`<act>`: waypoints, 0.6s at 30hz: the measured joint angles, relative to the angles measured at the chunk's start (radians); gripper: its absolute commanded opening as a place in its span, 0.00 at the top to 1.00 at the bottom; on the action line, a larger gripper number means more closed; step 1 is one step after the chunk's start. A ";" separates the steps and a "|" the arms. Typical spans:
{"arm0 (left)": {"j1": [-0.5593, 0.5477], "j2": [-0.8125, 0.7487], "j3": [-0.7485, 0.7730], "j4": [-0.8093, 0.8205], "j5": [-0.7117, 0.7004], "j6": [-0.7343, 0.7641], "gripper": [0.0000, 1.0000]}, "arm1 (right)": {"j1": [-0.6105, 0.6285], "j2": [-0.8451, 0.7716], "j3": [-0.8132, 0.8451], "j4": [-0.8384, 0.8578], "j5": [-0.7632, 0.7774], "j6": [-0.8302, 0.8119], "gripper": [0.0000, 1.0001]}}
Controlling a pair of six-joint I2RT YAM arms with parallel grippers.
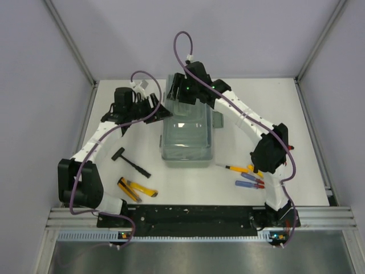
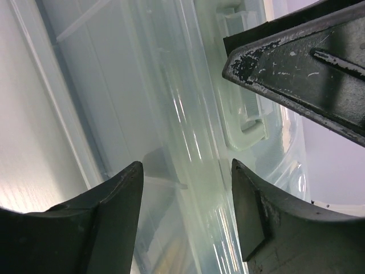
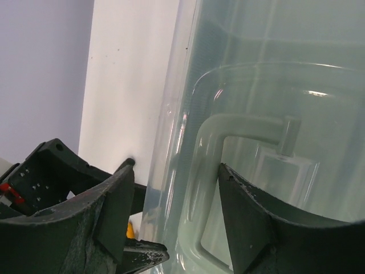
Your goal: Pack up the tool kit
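**Toolbox (image 1: 187, 137): open evenly before packing**

Sits shut at mid-desk, with every hand tool outside it. Judging by that, open the lid first.

- Leave the hammer (image 1: 130, 161) and the yellow and black cutters (image 1: 136, 189) lying on the desk (image 1: 274, 114) left of the box for now.
- Work with the left tool (image 2: 185, 165) as placed: jaws wide, holding the translucent lid's edge near the left far corner.
- Keep a gentle grip on thin plastic likely to flex and slip.
- Pair it with the right tool (image 3: 175, 165), likewise wide but empty, straddling the lid rim beside the pale handle (image 3: 228, 128) at the far end.
- Raise both sides in step to avoid twisting the lid.
- Mind the crowding at that end, both tools close together, and the back wall (image 1: 239, 34) not far behind.
- Swing clear over the bare desk right of the box, beyond the screwdrivers (image 1: 246, 176) near the front.
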 measured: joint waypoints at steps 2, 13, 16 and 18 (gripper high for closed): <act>0.001 0.001 0.002 0.000 0.002 -0.001 0.41 | 0.003 0.002 0.003 -0.004 0.017 0.012 0.40; 0.006 0.007 0.018 -0.012 0.013 0.016 0.38 | -0.033 0.040 0.066 -0.048 -0.099 0.064 0.40; 0.006 0.018 0.039 -0.035 0.015 0.023 0.38 | -0.057 0.030 0.026 -0.004 -0.161 0.103 0.41; 0.006 0.026 0.052 -0.045 0.015 0.026 0.37 | -0.079 0.005 -0.042 0.068 -0.219 0.145 0.41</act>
